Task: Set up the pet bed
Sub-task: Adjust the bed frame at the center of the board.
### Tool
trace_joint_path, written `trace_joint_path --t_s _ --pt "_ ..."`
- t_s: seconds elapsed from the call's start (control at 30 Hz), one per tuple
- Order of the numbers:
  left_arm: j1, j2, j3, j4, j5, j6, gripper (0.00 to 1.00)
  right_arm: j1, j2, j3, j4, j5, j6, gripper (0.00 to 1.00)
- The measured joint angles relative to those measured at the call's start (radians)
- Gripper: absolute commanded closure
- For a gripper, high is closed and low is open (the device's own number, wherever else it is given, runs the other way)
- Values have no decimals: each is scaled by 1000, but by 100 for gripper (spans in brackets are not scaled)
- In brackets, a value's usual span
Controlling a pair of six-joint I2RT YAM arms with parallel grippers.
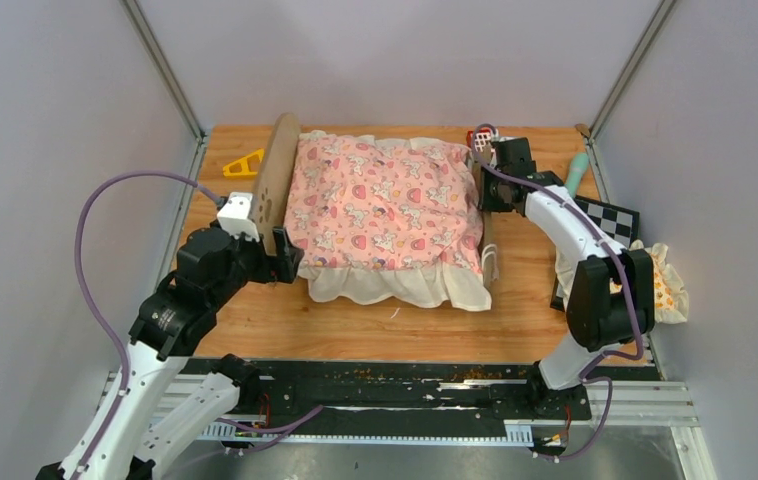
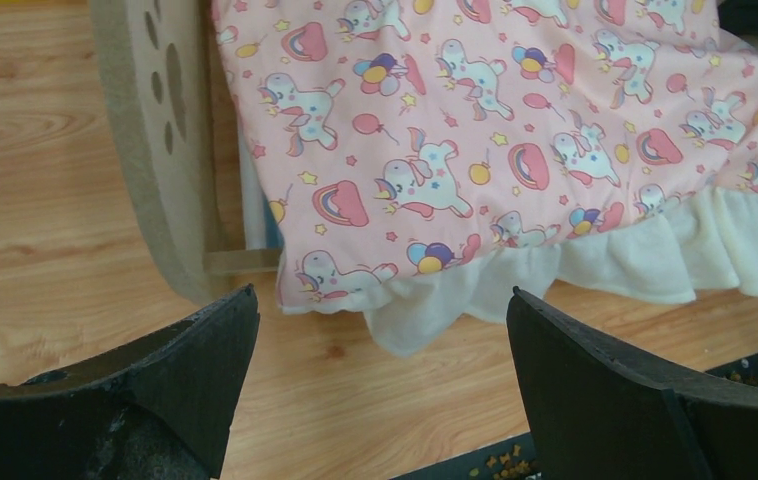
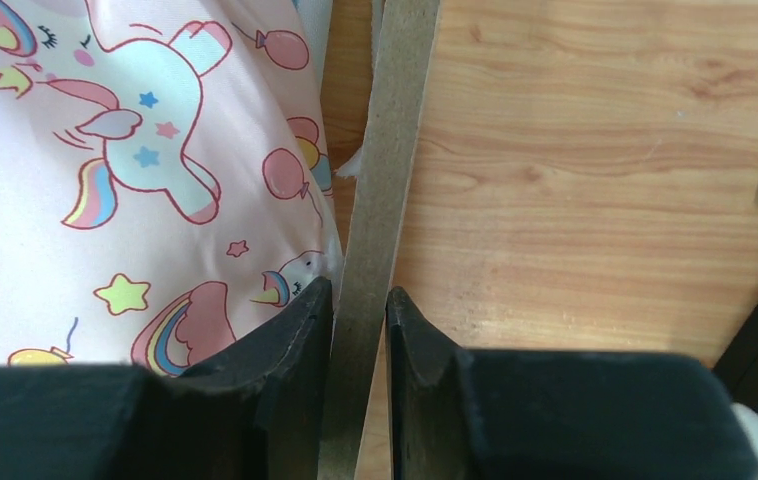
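Note:
The pet bed stands mid-table with its rounded wooden headboard on the left. The pink unicorn quilt covers it, its white ruffle hanging over the near side. A strip of the striped mattress shows by the headboard. My left gripper is open and empty at the bed's near left corner; in its wrist view the gripper frames the quilt corner. My right gripper is shut on the thin wooden footboard; in the right wrist view the gripper has its left finger touching the quilt.
A yellow wedge lies left of the headboard. A teal-handled tool and a checkered board sit at the right. The orange-patterned frilled pillow lies behind the right arm. Crumbs dot the black rail.

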Motion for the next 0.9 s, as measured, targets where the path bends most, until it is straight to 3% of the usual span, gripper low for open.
trace_joint_path --t_s 0.23,0.37,0.6,0.73,0.9 --pt "-8 46 0 77 96 1 4 51 30 32 2 -5 -3 61" --pt "-117 154 22 142 69 3 4 58 -39 18 0 -35 -2 43" --pt "-486 471 175 259 -83 8 3 17 -448 -113 8 4 44 35" --pt "-591 657 286 315 -166 -3 3 12 -648 -230 9 43 78 33" --pt "-642 888 429 339 -251 -13 1 12 -821 -354 -24 47 106 33"
